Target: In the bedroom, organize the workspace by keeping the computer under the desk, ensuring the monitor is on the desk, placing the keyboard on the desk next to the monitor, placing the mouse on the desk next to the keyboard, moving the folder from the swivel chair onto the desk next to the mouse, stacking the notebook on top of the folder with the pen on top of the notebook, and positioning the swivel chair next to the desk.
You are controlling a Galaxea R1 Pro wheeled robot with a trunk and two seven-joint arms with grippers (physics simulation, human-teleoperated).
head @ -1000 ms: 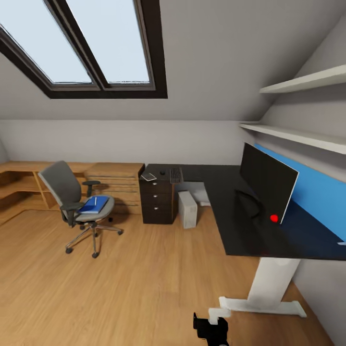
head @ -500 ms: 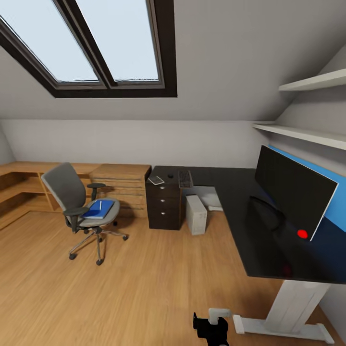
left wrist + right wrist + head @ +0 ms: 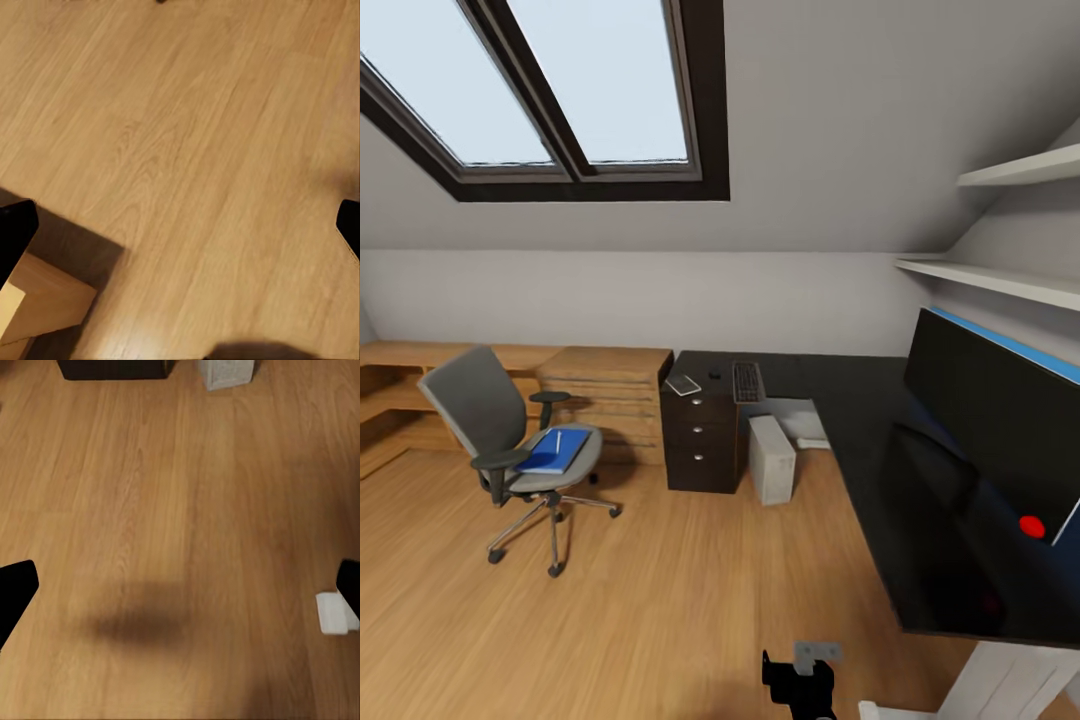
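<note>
Nearest the head camera, a black part of the robot pokes up at the lower edge over the light wood floor. Each wrist camera looks down on bare floorboards, with the dark tips of the left gripper and the right gripper far apart at the picture's edges, so both claws stand spread and hold nothing. To the right, the black L-shaped desk carries the monitor, a wide flat black screen with a thin pale edge and a red dot at its lower corner. Further back, to the left, the swivel chair stands well apart from the desk, grey with black armrests and a chrome star base; the bright-blue folder lies flat on its seat with the thin white pen on top. Under the desk's far arm stands the computer, a small upright pale-grey box beside the black drawer pedestal. On the desk's far end lie the small glossy grey notebook, the tiny dark mouse and the slim black keyboard, side by side.
</note>
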